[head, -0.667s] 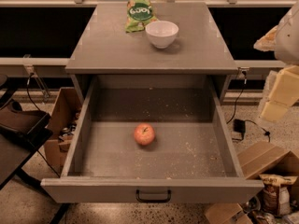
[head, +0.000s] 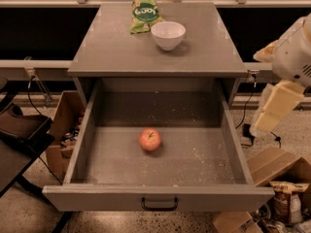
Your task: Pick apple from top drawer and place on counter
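Red apple point(head: 150, 140) in drawer point(head: 204, 161), end effector point(head: 271, 114) off to the right (arm cropped)

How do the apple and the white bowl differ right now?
The apple is red-orange and smaller; the white bowl is larger and pale. The apple lies on the floor of the open top drawer; the white bowl stands on the counter, beside a green bag. Both are round and free: the gripper hangs off to the right, outside the drawer.
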You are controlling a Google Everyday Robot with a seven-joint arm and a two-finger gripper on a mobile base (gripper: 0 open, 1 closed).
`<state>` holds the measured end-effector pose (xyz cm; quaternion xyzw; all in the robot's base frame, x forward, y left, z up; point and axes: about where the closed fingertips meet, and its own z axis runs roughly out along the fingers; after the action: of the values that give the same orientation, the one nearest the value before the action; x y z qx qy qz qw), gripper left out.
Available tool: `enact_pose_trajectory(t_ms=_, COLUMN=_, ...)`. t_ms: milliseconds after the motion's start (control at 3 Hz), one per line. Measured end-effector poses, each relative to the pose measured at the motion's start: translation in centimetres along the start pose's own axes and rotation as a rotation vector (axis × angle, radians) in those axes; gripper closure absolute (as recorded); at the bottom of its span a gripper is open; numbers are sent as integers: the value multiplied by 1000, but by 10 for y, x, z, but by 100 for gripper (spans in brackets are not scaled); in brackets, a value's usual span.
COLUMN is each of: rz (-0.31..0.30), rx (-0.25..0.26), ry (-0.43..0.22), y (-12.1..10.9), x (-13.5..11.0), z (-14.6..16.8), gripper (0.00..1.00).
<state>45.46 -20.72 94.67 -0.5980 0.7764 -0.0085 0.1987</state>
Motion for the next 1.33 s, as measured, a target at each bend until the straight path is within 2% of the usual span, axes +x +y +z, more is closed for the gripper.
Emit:
enact_pose_trajectory(t_ms=667, rz=9, rx=-44, ry=-261, y=-2, x=-35, z=108, gripper=0)
enact_pose_trajectory(t_ms=1000, rz=-9, rx=-17, ry=-361, y=-8, x=-60, z=159, gripper=0)
enact_pose_trajectory(t_ms=1333, rz=-4, rx=35, ry=-376, y=-22, x=-65, z=158, gripper=0)
